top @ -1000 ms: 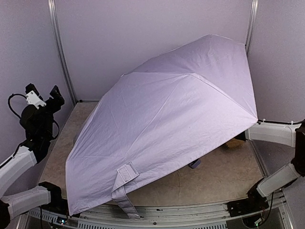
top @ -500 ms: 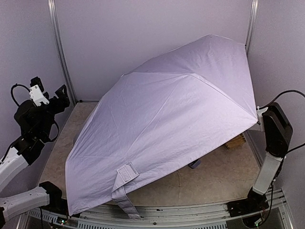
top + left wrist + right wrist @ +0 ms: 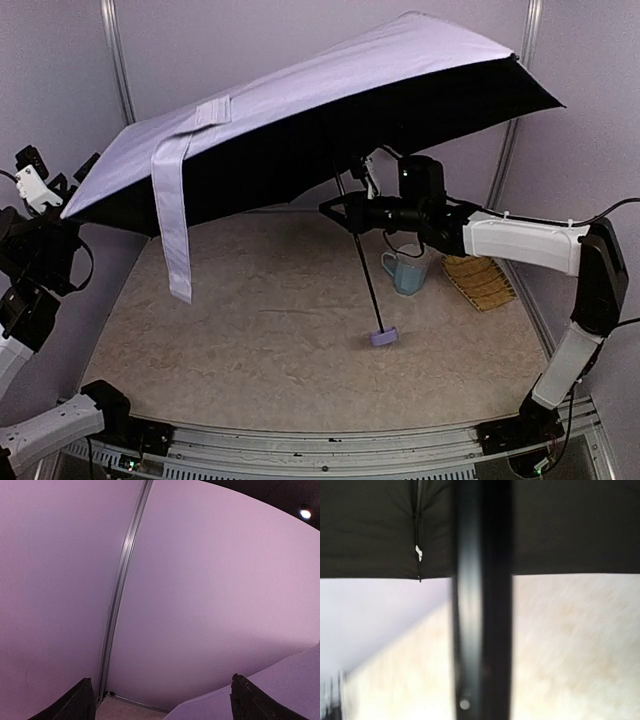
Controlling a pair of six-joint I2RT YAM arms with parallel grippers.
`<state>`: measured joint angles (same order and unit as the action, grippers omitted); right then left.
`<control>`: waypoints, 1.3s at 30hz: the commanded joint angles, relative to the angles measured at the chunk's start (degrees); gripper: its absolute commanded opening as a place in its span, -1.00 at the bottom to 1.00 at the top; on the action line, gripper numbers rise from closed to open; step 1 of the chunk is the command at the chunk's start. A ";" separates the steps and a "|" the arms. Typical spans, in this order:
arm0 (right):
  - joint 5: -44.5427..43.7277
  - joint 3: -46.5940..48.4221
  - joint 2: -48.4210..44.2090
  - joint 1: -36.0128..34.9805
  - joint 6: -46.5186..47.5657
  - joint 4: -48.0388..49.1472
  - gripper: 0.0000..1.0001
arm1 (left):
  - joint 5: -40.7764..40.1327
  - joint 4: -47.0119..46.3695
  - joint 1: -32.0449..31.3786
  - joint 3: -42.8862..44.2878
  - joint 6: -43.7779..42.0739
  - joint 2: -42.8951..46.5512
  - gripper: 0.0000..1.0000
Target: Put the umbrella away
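Above the table (image 3: pixel 250 300), open umbrella (image 3: pixel 330 85), shaft (image 3: pixel 366 272) gripped by right hand (image 3: pixel 342 211)

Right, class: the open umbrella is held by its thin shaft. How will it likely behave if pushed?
Probably top-heavy: the umbrella spreads wide above the thin shaft that the right gripper holds, so it may swing or tilt. Its fabric likely gives when pushed; the hanging strap looks floppy.
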<state>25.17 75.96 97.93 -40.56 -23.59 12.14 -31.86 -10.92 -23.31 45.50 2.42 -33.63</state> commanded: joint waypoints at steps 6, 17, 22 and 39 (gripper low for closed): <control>-15.91 1.53 -9.78 2.65 -14.14 10.69 -1.00 | 3.97 -1.96 -0.38 -4.15 4.76 3.98 0.71; -18.56 1.72 -8.60 -5.53 -14.74 13.69 -1.00 | 36.38 -14.29 -24.55 -14.75 11.36 -10.60 0.60; -24.74 1.71 -7.59 -10.59 -13.54 13.64 -1.00 | 40.24 -20.20 -40.38 -9.08 0.58 -27.85 0.81; -56.67 1.36 -4.05 -24.75 -0.20 17.13 -1.00 | 17.19 -18.75 -40.83 -1.37 -0.04 -47.81 0.15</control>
<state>-25.56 76.09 93.12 -63.99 -27.83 24.47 -2.98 -30.30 -63.81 41.80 5.30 -79.59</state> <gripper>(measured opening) 0.067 0.723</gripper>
